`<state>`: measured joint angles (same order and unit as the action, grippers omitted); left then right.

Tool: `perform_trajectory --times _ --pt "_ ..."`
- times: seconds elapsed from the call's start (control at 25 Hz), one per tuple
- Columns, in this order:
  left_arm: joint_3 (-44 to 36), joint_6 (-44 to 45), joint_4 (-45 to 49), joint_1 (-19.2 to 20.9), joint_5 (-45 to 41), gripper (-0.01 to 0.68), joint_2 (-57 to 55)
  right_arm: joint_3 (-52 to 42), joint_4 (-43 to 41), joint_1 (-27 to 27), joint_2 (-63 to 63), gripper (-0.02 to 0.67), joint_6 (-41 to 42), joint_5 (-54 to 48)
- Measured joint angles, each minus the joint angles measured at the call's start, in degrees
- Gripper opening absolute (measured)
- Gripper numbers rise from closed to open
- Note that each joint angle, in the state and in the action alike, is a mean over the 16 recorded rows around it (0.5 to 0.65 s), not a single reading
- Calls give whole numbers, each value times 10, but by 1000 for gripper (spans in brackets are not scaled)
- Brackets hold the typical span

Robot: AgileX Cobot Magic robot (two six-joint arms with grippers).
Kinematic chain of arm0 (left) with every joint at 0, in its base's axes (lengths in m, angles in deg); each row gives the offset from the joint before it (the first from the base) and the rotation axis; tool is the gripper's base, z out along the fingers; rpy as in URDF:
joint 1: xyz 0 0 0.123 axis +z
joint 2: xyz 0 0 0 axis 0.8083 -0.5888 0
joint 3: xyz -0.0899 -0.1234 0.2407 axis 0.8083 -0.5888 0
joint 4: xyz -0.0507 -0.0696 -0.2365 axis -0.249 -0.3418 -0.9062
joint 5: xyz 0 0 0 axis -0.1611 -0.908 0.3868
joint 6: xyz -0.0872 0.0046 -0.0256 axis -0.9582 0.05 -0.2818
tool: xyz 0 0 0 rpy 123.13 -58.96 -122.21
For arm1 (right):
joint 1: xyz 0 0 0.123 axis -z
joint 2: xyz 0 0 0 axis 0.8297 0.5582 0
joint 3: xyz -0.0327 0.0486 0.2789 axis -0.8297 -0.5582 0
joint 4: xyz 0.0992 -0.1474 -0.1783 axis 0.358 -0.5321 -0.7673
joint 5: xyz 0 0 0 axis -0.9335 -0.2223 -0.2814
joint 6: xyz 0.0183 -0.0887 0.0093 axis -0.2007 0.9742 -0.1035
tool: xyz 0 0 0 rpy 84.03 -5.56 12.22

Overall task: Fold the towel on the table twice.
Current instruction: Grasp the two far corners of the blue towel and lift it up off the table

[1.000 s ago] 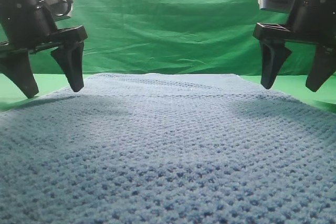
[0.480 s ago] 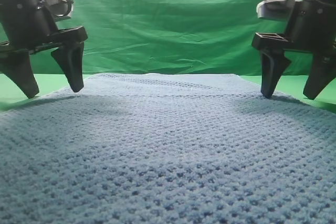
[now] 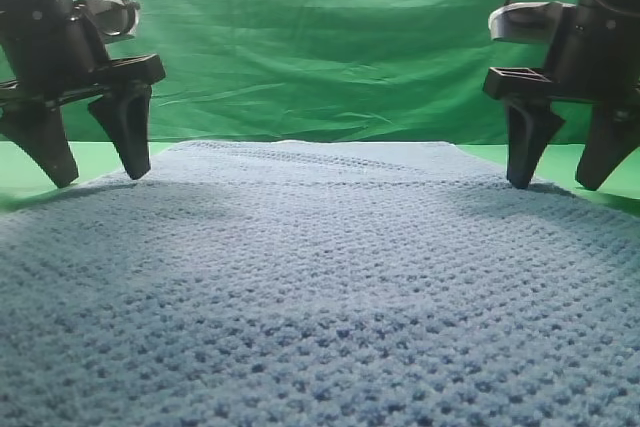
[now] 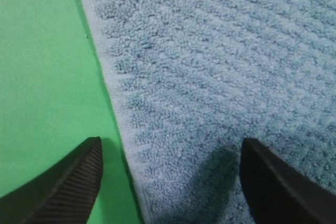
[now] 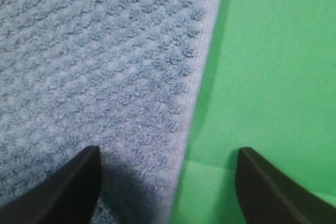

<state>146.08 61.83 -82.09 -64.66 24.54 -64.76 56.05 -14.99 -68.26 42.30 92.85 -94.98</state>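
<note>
1 towel (image 3: 320, 277) flat on 1 table (image 4: 47, 77); 2 hands, left hand (image 3: 90, 162) and right hand (image 3: 555, 172), fingers spread astride its side edges

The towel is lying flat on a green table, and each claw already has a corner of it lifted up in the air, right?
Not quite. The towel does lie flat on the green table, but nothing is lifted. The two wrist views show the left claw and the right claw each with its jaws apart, straddling a towel edge that lies flat on the table.
</note>
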Motion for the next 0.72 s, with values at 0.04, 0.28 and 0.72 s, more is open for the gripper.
perform_trajectory --times 0.04,0.28,0.72 --pt "1 1 -2 0 -2 447 -2 1 0 0 1 331 0 -2" --pt "10 5 -14 3 -13 247 -14 8 2 0 5 127 0 -14" --pt "23 11 -33 5 -35 3 -8 56 8 0 -6 0 -2 -66"
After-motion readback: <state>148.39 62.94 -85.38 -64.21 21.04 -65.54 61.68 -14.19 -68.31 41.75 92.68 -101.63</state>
